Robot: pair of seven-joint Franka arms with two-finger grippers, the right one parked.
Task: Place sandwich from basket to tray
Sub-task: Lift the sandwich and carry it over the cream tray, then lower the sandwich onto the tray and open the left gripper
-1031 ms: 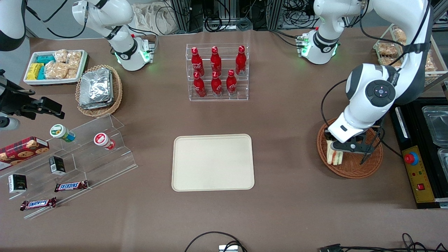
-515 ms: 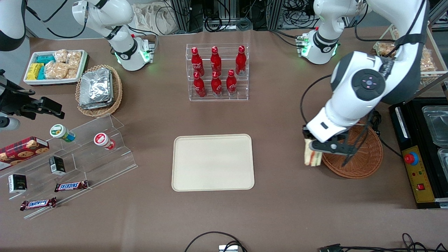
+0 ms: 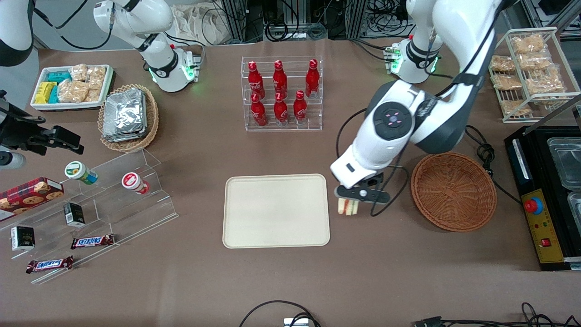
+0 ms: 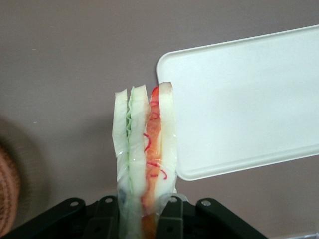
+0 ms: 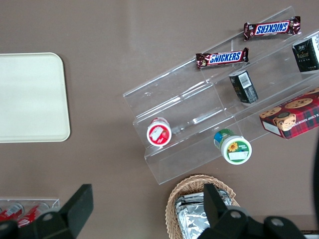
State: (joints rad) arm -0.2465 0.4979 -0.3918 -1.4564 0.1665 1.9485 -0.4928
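Carried clear of the basket (image 3: 454, 191) over the past second, now hanging above bare brown surface (image 3: 363, 254) between basket and tray (image 3: 276, 211), just beside the tray's edge on the working arm's side. Left arm (image 3: 411, 122) stretched high over the middle of the surface, elbow bent above the gap. Tray flat and cream-coloured, lying nearer the front camera than the rack of red bottles (image 3: 281, 93). Basket round, reddish-brown, nothing in it, toward the working arm's end of the surface. End effector (image 3: 348, 200) pinching the sandwich (image 3: 347, 206) by one end, fingers pressed on both bread faces. Sandwich (image 4: 145, 159) held on edge off the surface, white bread, green and orange-red layers showing, tip near the tray's rounded corner (image 4: 167, 62).
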